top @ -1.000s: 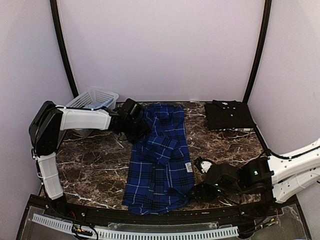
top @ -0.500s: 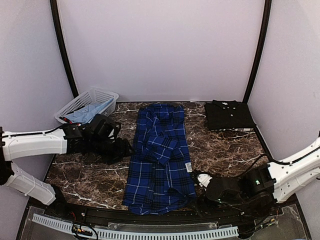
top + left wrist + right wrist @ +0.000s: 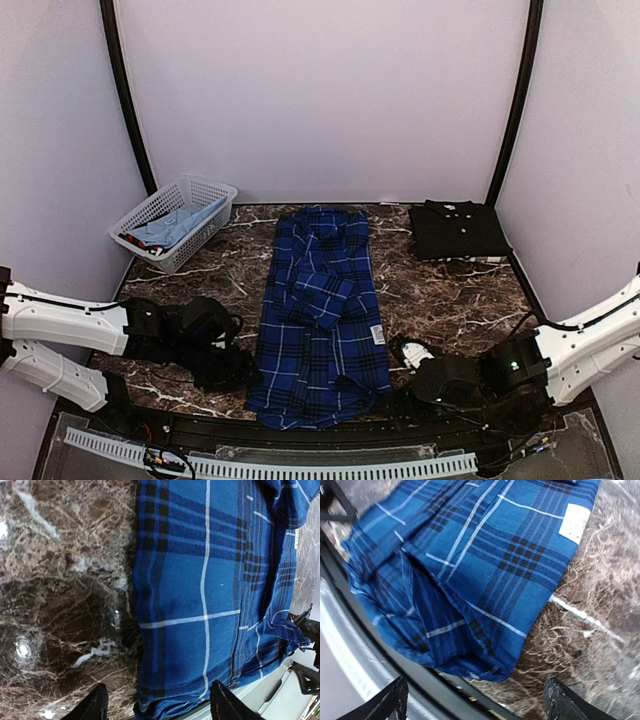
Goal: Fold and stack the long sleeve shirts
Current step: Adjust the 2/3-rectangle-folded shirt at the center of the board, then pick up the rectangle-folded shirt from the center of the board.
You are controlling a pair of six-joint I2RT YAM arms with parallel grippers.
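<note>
The royal-blue-and-navy plaid shirt (image 3: 322,310) lies flat down the middle of the marble surface (image 3: 190,290). Its long axis runs from the collar at the far side to the hem at the near edge, and a sleeve is folded in over the body, so it makes a long, narrow strip. The left claw (image 3: 238,372) sits low just beside the hem's left corner. The right claw (image 3: 398,388) sits just beside the right corner, below the white label (image 3: 377,333), so each arm has its own side of the near end and neither is nearer overall. Both claws are spread wide and hold nothing. In the left wrist view the dark fingertips (image 3: 97,705) straddle the shirt's left edge where cloth meets stone. In the right wrist view the fingertips (image 3: 392,700) frame the bunched, doubled-over near right corner. The shirt lies ahead of each claw, inward toward the midline. The likely next step is to pinch both hem corners and carry them away toward the collar, folding across the long axis. The black shirt (image 3: 458,230) rests folded at the far right corner, well apart, and a white lattice basket (image 3: 215,190) holding pale cloth stands at the far left.
</note>
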